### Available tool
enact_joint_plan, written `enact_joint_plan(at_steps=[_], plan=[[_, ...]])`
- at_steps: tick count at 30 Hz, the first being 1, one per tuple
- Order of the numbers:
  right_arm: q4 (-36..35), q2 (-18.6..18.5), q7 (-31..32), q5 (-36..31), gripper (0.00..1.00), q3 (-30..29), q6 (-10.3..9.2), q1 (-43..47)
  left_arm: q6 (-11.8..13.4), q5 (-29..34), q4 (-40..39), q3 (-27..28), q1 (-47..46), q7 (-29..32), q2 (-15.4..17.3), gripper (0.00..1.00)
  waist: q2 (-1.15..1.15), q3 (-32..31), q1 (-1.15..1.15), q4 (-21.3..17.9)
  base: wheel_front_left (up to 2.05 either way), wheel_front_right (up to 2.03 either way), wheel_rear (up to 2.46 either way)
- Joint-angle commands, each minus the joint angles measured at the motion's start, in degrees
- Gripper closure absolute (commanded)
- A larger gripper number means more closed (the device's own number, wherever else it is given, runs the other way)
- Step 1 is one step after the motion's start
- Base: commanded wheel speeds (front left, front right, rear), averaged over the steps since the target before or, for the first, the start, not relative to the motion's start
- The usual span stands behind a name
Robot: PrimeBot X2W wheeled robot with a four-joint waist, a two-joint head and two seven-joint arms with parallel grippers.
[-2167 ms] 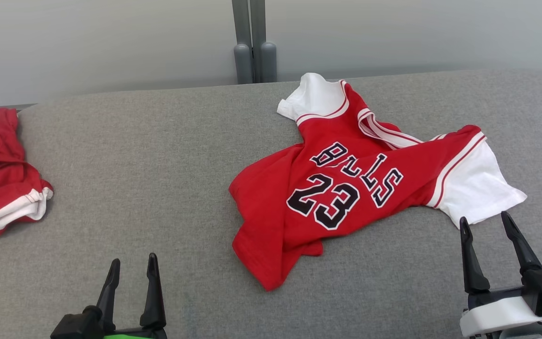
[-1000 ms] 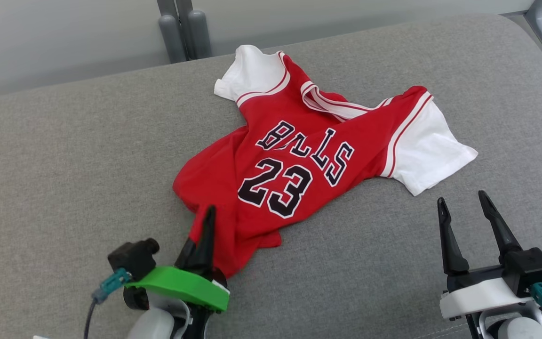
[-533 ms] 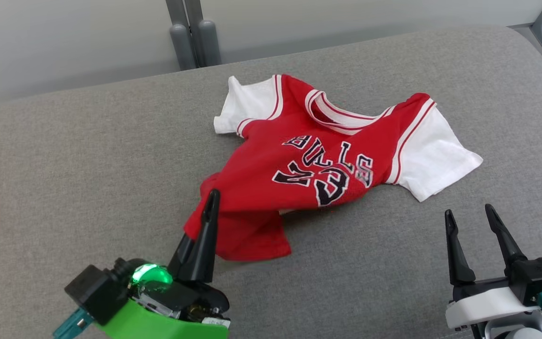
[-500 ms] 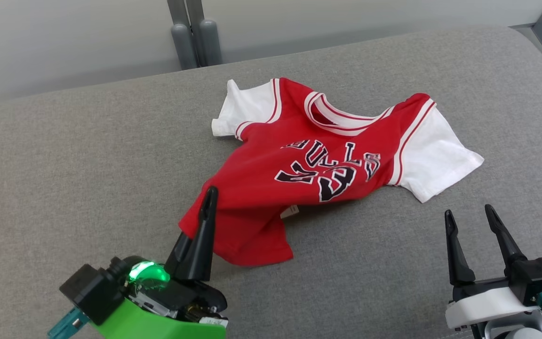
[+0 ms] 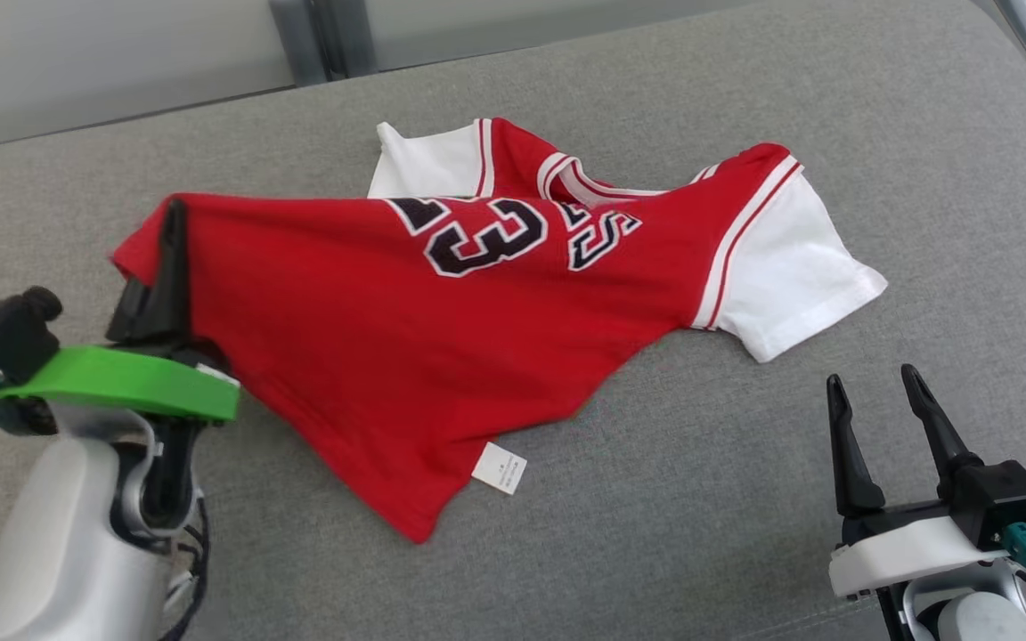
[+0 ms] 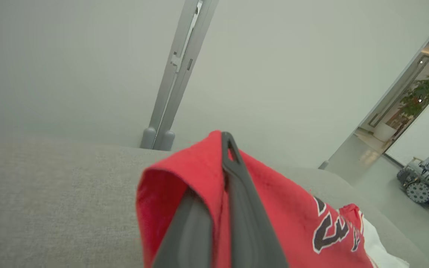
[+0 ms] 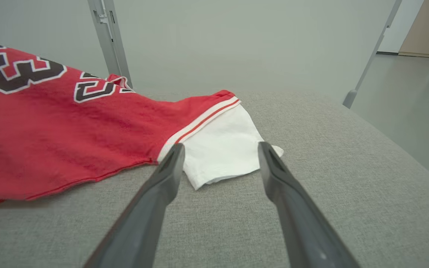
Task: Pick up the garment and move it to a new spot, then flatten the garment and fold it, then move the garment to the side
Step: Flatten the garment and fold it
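jersey [image 5: 370,338] corner between left jaws

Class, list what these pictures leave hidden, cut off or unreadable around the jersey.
- Head view: folds in the jersey hide most of its lettering beside the 23.
- Head view: the care tag has print too small to read.
- Left wrist view: red cloth covers one fingertip of the left gripper.

Grey fabric bed [image 5: 745,499] w/ red jersey [image 5: 370,312] on it.
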Motion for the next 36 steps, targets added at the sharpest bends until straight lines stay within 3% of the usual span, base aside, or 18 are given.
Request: enact_joint_plan(at_steps=[1,2,3,4,5,11,13,16,19,22,29,30,31,32,33,36], plan=[[0.3,0.0,-0.2,0.4,0.00,-0.3,-0.06,-0.4,0.7,-0.5,4.5,1.3,-2.4,-0.6,0.7,1.00,0.00,1.8,0.00,-1.3,0.00,0.00,0.00],[0.6,-0.1,-0.2,0.4,0.00,-0.5,-0.06,-0.3,1.0,0.2,8.6,1.4,-3.7,-0.8,1.2,0.84,0.00,2.0,0.00,-1.3,0.00,0.00,0.00],[1.0,0.0,-0.2,0.3,0.00,-0.5,-0.06,-0.1,0.9,1.8,11.7,0.8,-4.8,-0.9,2.0,0.58,0.00,2.1,0.00,-1.2,0.00,0.00,0.00],[1.2,0.0,-0.2,0.2,0.00,-0.3,-0.06,-0.2,0.7,2.0,15.1,0.7,-6.0,-1.3,2.0,0.01,0.00,2.3,0.00,-1.2,0.00,0.00,0.00],[1.3,0.0,-0.2,0.1,0.00,-0.3,-0.06,-0.4,0.4,2.1,17.3,0.8,-6.8,-1.7,1.9,0.00,0.00,2.4,0.00,-1.2,0.00,0.00,0.00],[1.5,0.0,-0.2,-0.3,0.00,-0.5,-0.06,-0.6,2.5,5.4,23.1,3.5,-4.4,-4.7,1.5,0.00,0.00,1.0,0.00,-0.4,0.00,0.00,0.00],[1.2,-0.1,-0.2,-0.3,0.00,-0.8,-0.06,-0.4,3.0,8.2,18.4,5.7,-1.3,-4.8,-0.1,0.00,0.00,0.6,0.00,-0.1,0.00,0.00,0.00],[1.0,0.0,-0.2,-0.3,0.00,-1.3,-0.06,0.4,1.1,12.5,8.6,5.9,7.0,-4.7,-4.7,0.00,0.00,-0.2,0.00,0.7,0.00,0.00,0.00],[0.9,-0.1,-0.2,-0.5,0.00,-1.6,-0.06,1.0,-1.2,16.1,2.1,1.9,13.5,-4.7,-8.3,0.00,0.00,-0.5,0.00,1.7,0.00,0.00,0.00],[1.0,-0.1,-0.2,-0.7,0.00,-1.2,-0.06,0.9,-2.3,19.0,0.7,-5.3,17.4,-4.7,-10.4,0.00,0.00,-0.8,0.00,2.3,0.00,0.00,0.00],[1.3,-0.1,-0.2,-0.7,0.00,-0.8,-0.06,0.0,-1.5,22.2,10.4,-13.7,15.0,0.6,-11.7,0.00,0.00,-1.0,0.00,2.4,0.00,0.00,0.00],[1.3,-0.1,-0.2,-0.7,0.00,-0.8,-0.06,0.0,-1.6,22.3,12.2,-14.3,14.2,1.4,-11.8,0.16,0.00,-1.1,0.00,2.3,0.00,0.00,0.00],[1.3,-0.1,-0.2,-0.7,0.00,-0.8,-0.06,0.0,-1.6,21.9,13.5,-14.4,13.8,1.7,-11.9,0.62,0.00,-1.2,0.00,2.2,0.00,0.00,0.00],[1.3,-0.1,-0.2,-0.7,0.00,-0.8,-0.06,0.1,-1.6,21.7,15.2,-14.4,13.2,2.1,-11.8,0.87,0.00,-1.3,0.00,2.1,0.00,0.00,0.00],[1.4,-0.1,-0.2,-0.8,0.00,-1.0,-0.06,0.3,-1.6,21.9,16.8,-14.7,12.7,2.2,-11.8,1.00,0.00,-1.5,0.00,2.0,0.00,0.00,0.00],[1.5,-0.1,-0.2,-0.8,0.00,-1.2,-0.06,1.1,-1.7,21.5,19.7,-14.3,11.7,1.2,-11.3,1.00,0.00,-2.1,0.00,2.0,0.00,0.00,0.00]])
